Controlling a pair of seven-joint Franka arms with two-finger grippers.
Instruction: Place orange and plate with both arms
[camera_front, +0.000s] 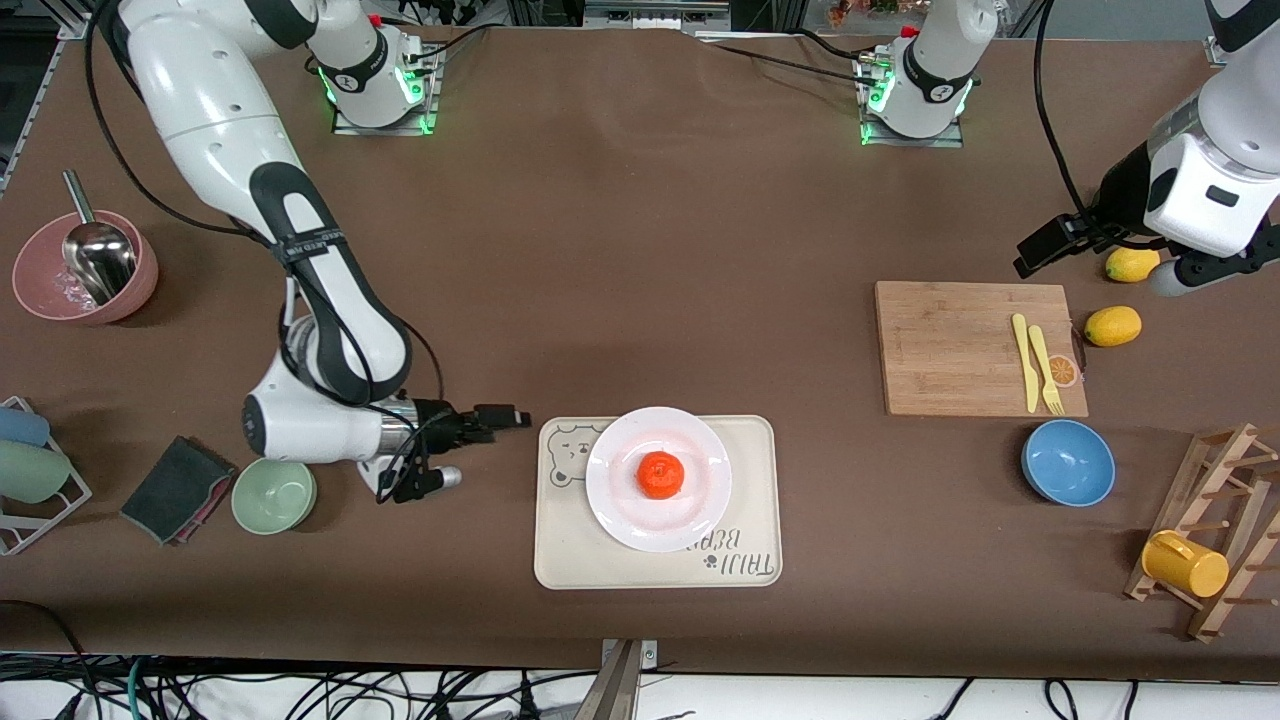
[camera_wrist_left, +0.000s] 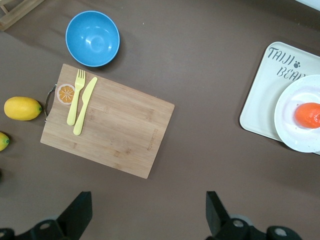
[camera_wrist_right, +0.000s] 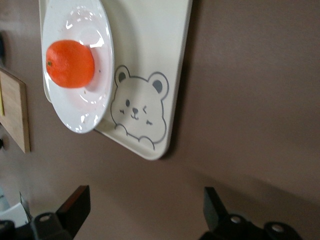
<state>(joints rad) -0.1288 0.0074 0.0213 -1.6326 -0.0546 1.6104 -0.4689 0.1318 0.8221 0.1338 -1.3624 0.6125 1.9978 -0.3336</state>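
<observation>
Orange (camera_front: 660, 474) rested on white plate (camera_front: 610, 490), set on the bear-print tray (camera_front: 560, 560).
Both grippers are spread and empty: right gripper (camera_front: 490, 425) beside the tray, left gripper (camera_front: 1090, 250) high over the table behind the cutting board. The plate is judged rigid, breakable, best pinched at its rim; the orange rolls.

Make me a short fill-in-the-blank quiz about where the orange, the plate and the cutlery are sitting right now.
1. The orange lies on the white ____.
2. The plate rests on the cream bear-print ____.
3. The yellow fork and knife lie on the wooden ____.
4. The bowl beside that board is coloured ____.

Missing words: plate; tray; cutting board; blue
</observation>
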